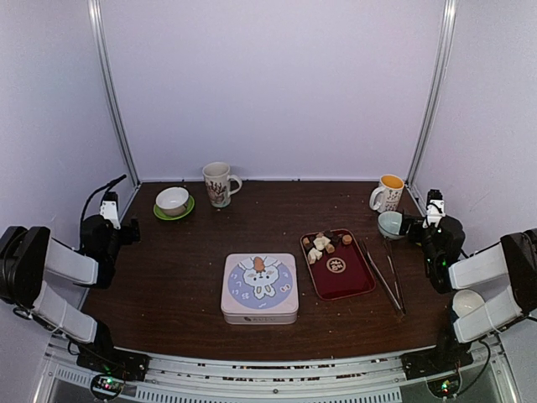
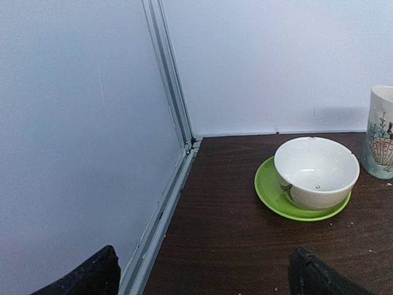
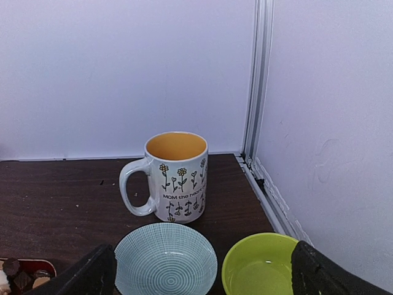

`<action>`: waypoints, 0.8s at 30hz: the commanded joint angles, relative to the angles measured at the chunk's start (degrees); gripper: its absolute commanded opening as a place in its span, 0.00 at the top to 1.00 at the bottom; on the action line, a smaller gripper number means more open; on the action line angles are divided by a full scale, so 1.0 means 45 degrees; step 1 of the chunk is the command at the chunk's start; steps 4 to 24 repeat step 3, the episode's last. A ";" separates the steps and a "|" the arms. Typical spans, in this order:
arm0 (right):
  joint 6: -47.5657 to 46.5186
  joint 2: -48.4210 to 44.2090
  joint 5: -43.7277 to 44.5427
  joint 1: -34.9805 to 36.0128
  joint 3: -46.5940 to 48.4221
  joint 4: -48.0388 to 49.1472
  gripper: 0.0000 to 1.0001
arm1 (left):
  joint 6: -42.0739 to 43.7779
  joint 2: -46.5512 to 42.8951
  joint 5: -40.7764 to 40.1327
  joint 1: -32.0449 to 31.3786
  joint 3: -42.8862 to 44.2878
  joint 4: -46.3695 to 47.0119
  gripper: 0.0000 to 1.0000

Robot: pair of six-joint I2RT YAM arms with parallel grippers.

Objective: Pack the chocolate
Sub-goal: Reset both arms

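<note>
**A:** Where's the chocolate [image 1: 319, 245]?

**B:** Right of centre in the top view, heaped at the upper end of the tray [image 1: 346, 277]. A few pieces also show at the lower left of the right wrist view.

**A:** And the arms?

**B:** The left gripper [image 2: 202, 252] is at the left edge, fingers spread wide, holding nothing. A white bowl [image 2: 316, 172] on a saucer [image 2: 270, 196] lies ahead of it. The right gripper [image 3: 204, 247] is at the right edge, also spread and empty. A blue bowl [image 3: 166, 261] and a green bowl [image 3: 261, 267] sit low in its view, with a mug [image 3: 175, 178] behind them.

**A:** Anything else?

**B:** The tin [image 1: 259, 288] is at lower centre, lid on. The tongs [image 1: 386, 275] are just right of the tray.
</note>
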 commanded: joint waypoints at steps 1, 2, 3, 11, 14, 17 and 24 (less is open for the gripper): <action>0.0010 0.0035 -0.0133 -0.0037 -0.0028 0.0239 0.00 | 0.0139 0.0069 0.0199 0.0037 0.0317 0.0313 0.02; 0.0008 0.0035 -0.0132 -0.0034 -0.0037 0.0254 0.00 | 0.0139 0.0069 0.0199 0.0040 0.0316 0.0310 0.02; 0.0007 0.0035 -0.0117 -0.0036 -0.0051 0.0273 0.00 | 0.0139 0.0064 0.0199 0.0026 0.0316 0.0315 0.02; 0.0007 0.0035 -0.0117 -0.0036 -0.0051 0.0273 0.00 | 0.0139 0.0064 0.0199 0.0026 0.0316 0.0315 0.02; 0.0007 0.0035 -0.0117 -0.0036 -0.0051 0.0273 0.00 | 0.0139 0.0064 0.0199 0.0026 0.0316 0.0315 0.02; 0.0007 0.0035 -0.0117 -0.0036 -0.0051 0.0273 0.00 | 0.0139 0.0064 0.0199 0.0026 0.0316 0.0315 0.02; 0.0007 0.0035 -0.0117 -0.0036 -0.0051 0.0273 0.00 | 0.0139 0.0064 0.0199 0.0026 0.0316 0.0315 0.02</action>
